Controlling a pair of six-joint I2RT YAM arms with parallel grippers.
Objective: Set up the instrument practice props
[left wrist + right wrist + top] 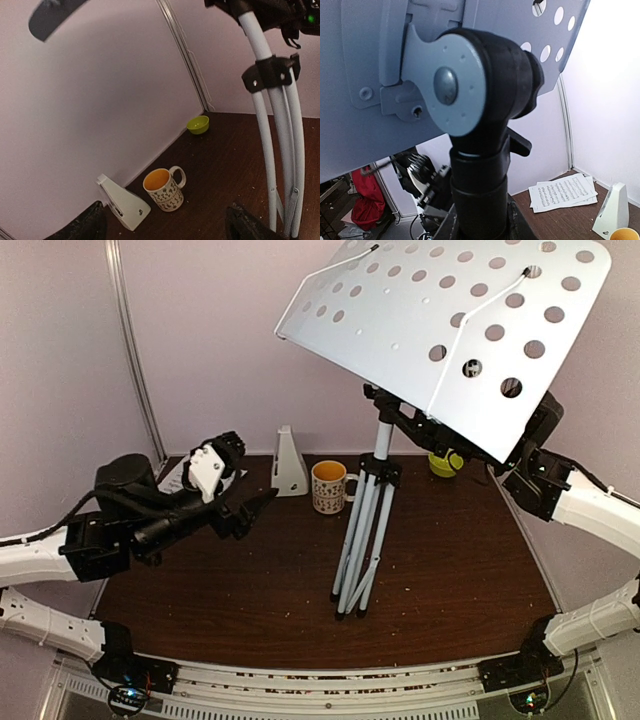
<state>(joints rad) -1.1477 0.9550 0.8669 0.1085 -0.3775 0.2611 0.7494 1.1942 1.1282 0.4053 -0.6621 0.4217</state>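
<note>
Tabletop (450,580), one music stand (450,320) pinched by right gripper (425,428), two sheets (562,192), one metronome (290,465), left gripper (252,512) spread

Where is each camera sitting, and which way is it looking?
Top: above and behind the arms, looking down at the table; left arm and right arm show.
Left wrist: on the left arm, facing across the table at the mug and tripod; open left gripper at the bottom.
Right wrist: close under the music stand, looking up at its joint; right gripper seems clamped on the post.
Shared: both wrist views and the top see the metronome.
</note>
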